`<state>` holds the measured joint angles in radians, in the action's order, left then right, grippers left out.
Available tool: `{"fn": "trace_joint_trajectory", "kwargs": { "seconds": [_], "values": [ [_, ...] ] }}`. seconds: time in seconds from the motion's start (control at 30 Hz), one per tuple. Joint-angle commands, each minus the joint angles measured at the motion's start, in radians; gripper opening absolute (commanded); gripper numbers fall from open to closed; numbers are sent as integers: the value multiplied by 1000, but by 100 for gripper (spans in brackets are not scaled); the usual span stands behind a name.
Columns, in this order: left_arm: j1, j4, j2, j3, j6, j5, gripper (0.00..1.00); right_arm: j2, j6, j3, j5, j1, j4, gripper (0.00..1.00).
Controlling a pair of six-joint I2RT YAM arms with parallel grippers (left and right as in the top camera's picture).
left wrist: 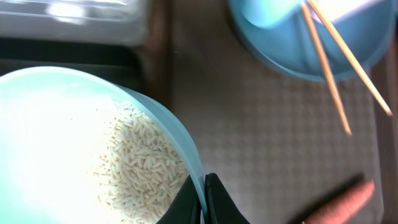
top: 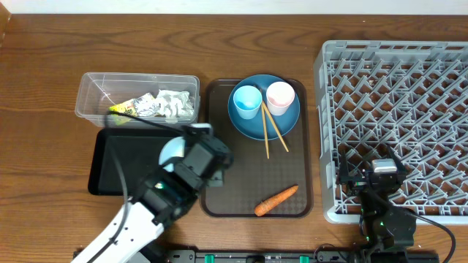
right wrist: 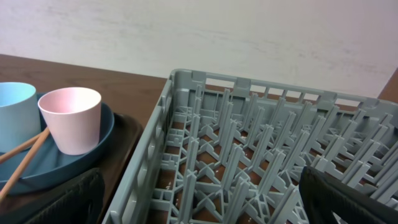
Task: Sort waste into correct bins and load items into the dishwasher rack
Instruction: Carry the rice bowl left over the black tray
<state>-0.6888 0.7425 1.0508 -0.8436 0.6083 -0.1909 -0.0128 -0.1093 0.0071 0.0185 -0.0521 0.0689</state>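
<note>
You had the left end effector (left wrist: 204, 190) closed on the rim of the light blue bowl (left wrist: 68, 143), one finger inside the wall and one outside. A rim pinch like that leaves the mouth free for pouring. The rice (left wrist: 146, 168) lay heaped against the wall nearest the fingers. Whether the bowl was level or tipped, I could not tell.

From overhead, the bowl hung over the right end of the black tray (top: 117, 164), just beside the brown serving tray (top: 248, 183). My reading is that you were bringing the rice to a bin before the bowl could be racked. The tray appeared bare, so the grains looked undumped.

The clear tub (top: 91, 91) behind it held the crumpled paper (top: 174, 104) and the yellow-green wrapper (top: 126, 109). The carrot (top: 276, 200) lay on the serving tray, near its front edge and apart from the rest.

The blue plate (top: 281, 124) carried the light blue cup (top: 246, 100), the pink cup (top: 280, 96) and the chopsticks (top: 269, 131), which trailed off its front rim. None of these had reached the rack (top: 409, 88), which stood unloaded on the counter (top: 44, 51).

Your right end effector (top: 377, 168) waited over the rack's near corner, fingers spread wide and holding nothing.
</note>
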Motion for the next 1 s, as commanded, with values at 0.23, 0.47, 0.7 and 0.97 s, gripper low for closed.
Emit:
{"fn": "trace_joint_trajectory", "kwargs": {
  "seconds": [0.23, 0.47, 0.7, 0.97],
  "values": [
    [291, 12, -41, 5, -199, 308, 6, 1, 7, -2, 7, -2, 3, 99],
    [521, 13, -41, 5, -333, 528, 6, 1, 7, -2, 7, -2, 3, 99],
    [703, 12, -41, 8, -442, 694, 6, 1, 7, -2, 7, -2, 3, 99],
    [882, 8, -37, 44, -592, 909, 6, 1, 7, -2, 7, -2, 3, 99]
  ]
}}
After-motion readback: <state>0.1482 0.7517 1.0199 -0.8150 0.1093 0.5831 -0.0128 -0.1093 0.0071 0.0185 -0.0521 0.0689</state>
